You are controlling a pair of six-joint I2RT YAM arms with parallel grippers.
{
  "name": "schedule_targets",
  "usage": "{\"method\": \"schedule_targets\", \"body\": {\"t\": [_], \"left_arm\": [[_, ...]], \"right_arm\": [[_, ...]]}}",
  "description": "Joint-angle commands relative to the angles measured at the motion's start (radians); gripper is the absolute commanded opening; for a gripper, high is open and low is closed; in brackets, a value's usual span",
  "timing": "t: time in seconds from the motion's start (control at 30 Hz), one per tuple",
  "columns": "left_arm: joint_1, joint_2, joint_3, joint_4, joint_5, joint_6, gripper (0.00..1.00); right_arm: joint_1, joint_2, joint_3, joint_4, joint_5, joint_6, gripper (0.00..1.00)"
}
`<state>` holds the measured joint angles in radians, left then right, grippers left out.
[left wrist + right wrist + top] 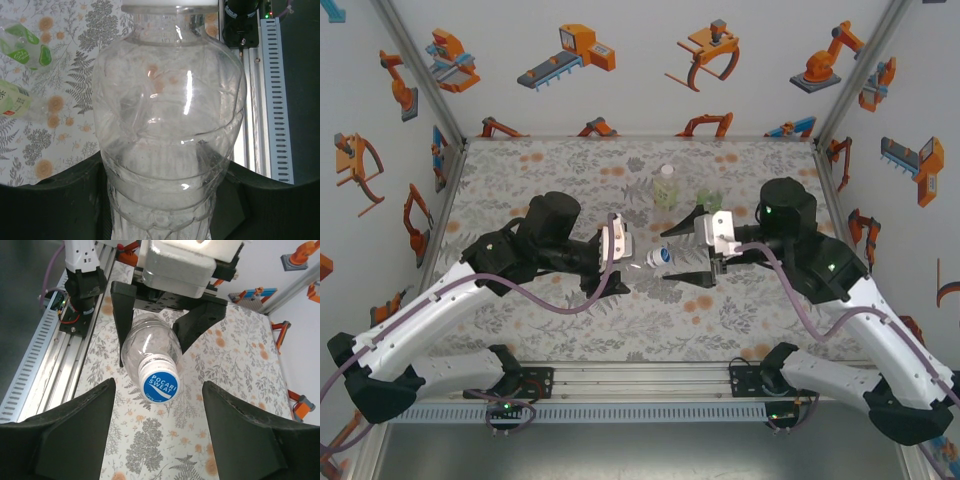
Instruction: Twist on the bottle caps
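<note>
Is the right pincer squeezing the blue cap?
No, the right pincer is open, its fingers standing apart on either side of the blue cap.

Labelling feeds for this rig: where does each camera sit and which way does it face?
Top external: above, behind the bases, looking down on the mat; left arm and right arm show.
Left wrist: looks along its fingers at the clear bottle they clamp.
Right wrist: looks between its open fingers at the bottle's blue cap.
Shared: all three see that bottle.
</note>
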<state>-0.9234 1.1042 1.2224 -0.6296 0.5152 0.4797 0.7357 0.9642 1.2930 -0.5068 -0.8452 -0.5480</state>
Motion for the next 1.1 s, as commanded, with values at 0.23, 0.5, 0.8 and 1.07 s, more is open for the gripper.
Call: {"method": "schedule_targets", "body": {"t": [0.23, 0.5, 0.8, 1.07], "left_arm": [[-0.005, 0.021, -0.001, 0.02, -0.124, -0.001, 0.0], [-0.005, 0.044, -0.015, 0.066, -0.17, -0.003, 0.0], [-0.005, 0.065, -0.015, 0.068, -0.168, 0.003, 0.0], [-0.005, 0.062, -0.021, 0.053, -0.152, 0.017, 0.0]], "right_arm": [[0.005, -0.104, -0.049, 0.204, 0.277, 0.602, 0.57], [0.008, -0.104, -0.028, -0.024, 0.743, 1.515, 0.59], [0.006, 0.026, 0.112, -0.314, 0.646, 1.863, 0.52], [0.005, 0.069, 0.089, -0.265, 0.567, 1.907, 0.48]]}}
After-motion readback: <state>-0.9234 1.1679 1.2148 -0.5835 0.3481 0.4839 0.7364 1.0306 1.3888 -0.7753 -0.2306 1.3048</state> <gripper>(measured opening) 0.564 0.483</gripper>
